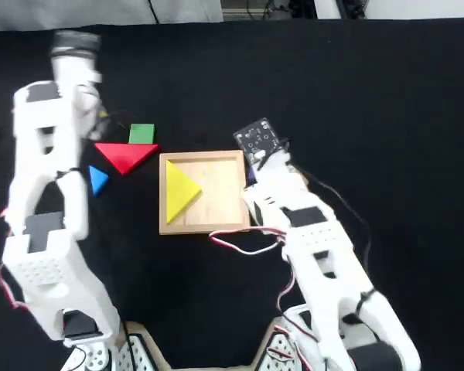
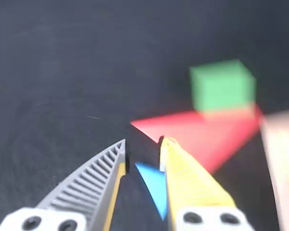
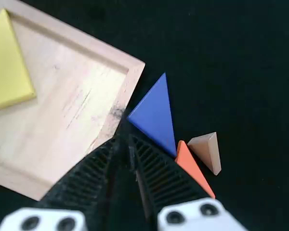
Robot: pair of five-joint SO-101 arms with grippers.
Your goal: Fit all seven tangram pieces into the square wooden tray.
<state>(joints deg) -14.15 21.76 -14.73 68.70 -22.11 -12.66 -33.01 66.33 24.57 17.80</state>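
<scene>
High view: one square wooden tray [image 1: 220, 193] lies in the middle of a black table [image 1: 387, 116], between two white arms. One piece is inside it, a yellow triangle [image 1: 178, 189] lying flat against the tray's side nearest the left arm. Three pieces lie on the table outside that side: one green square [image 1: 141, 133], one red triangle [image 1: 124, 155] touching the square's near edge, and one small light-blue triangle [image 1: 98, 179] just beside the red one.

Right wrist view: three more pieces lie on the table off the tray's corner, making seven in all. There is one dark-blue triangle [image 3: 154, 115] with a tip at the rim, one tan triangle [image 3: 207, 151], and one orange piece [image 3: 195, 168], possibly a triangle, though a finger partly covers it. The right gripper [image 3: 124, 140] hangs over the tray's rim, its black jaws pinched almost together with nothing between them.

Left wrist view: the left gripper [image 2: 143, 144] hangs with jaws parted and nothing held, and the light-blue triangle shows in the gap.

A small circuit board [image 1: 259, 139] on the right arm's wrist carries print too small to read.
</scene>
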